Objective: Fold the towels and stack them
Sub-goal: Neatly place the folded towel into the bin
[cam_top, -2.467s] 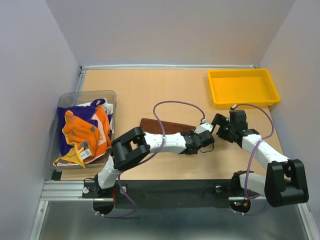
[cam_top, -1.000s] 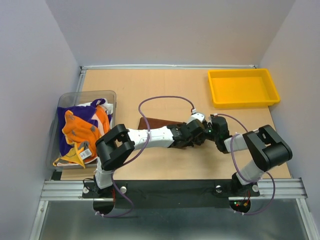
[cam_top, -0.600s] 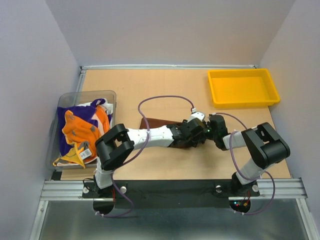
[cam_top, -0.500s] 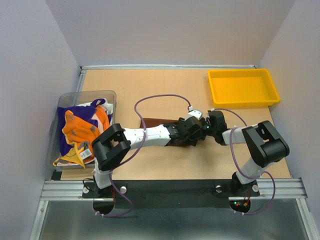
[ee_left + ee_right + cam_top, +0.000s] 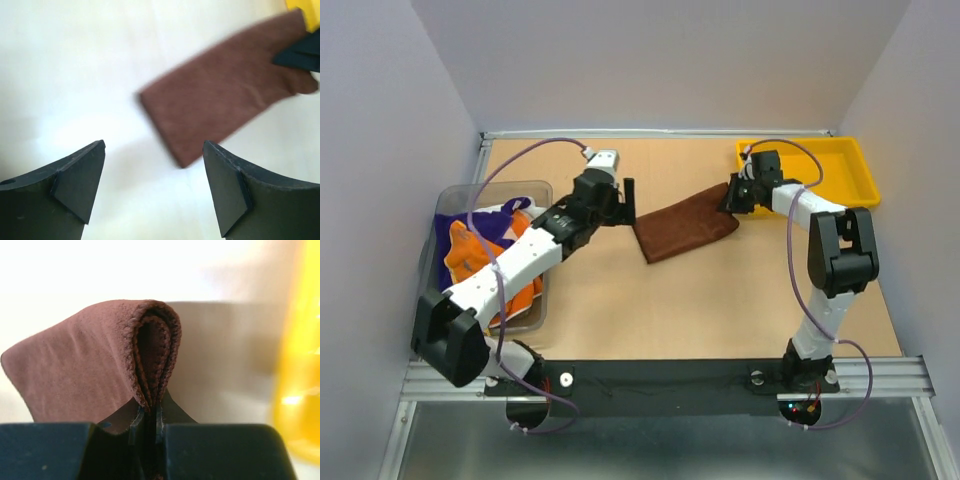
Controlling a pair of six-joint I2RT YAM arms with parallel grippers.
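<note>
The dark brown towel (image 5: 682,226), folded, lies on the table between the arms. My right gripper (image 5: 733,198) is shut on its right end, beside the yellow tray; in the right wrist view the folded edge (image 5: 150,347) is pinched between the jaws. My left gripper (image 5: 623,200) is open and empty, just left of the towel; in the left wrist view the brown towel (image 5: 225,107) lies ahead of the spread fingers (image 5: 82,175). The orange towel (image 5: 480,262), purple towel (image 5: 450,235) and orange-and-white patterned towel (image 5: 517,212) lie crumpled in the clear bin.
The clear plastic bin (image 5: 536,190) stands at the left edge of the table. The yellow plastic tray (image 5: 820,185) stands at the back right, its edge showing in the right wrist view (image 5: 295,365). Walls close in on three sides.
Both arms have swung from the table's near middle to the far side. The brown towel moved back and right with the right gripper. The left gripper let go and drew away left.
</note>
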